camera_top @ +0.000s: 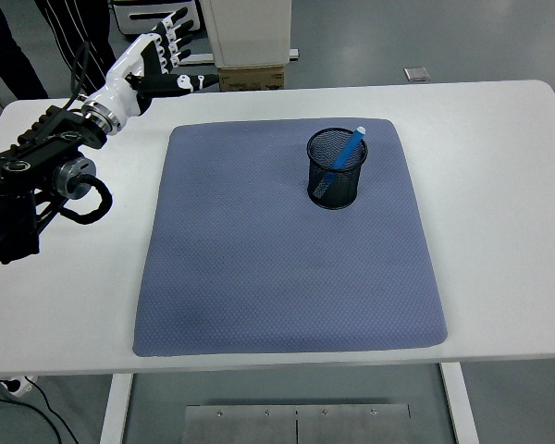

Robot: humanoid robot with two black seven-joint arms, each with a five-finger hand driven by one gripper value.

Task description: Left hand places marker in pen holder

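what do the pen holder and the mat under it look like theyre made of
Pen holder: looks like black wire mesh, probably metal, since the blue marker shows through its wall. Mat: soft-looking grey-blue sheet, matte with a fine dimpled texture, perhaps rubber or foam.

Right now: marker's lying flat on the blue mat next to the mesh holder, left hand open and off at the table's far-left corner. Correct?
Not quite. The head view shows the blue marker standing tilted inside the black mesh pen holder, its tip poking above the rim, not lying on the blue mat. The rest holds: the left hand is open, holding nothing, at the table's far-left corner.
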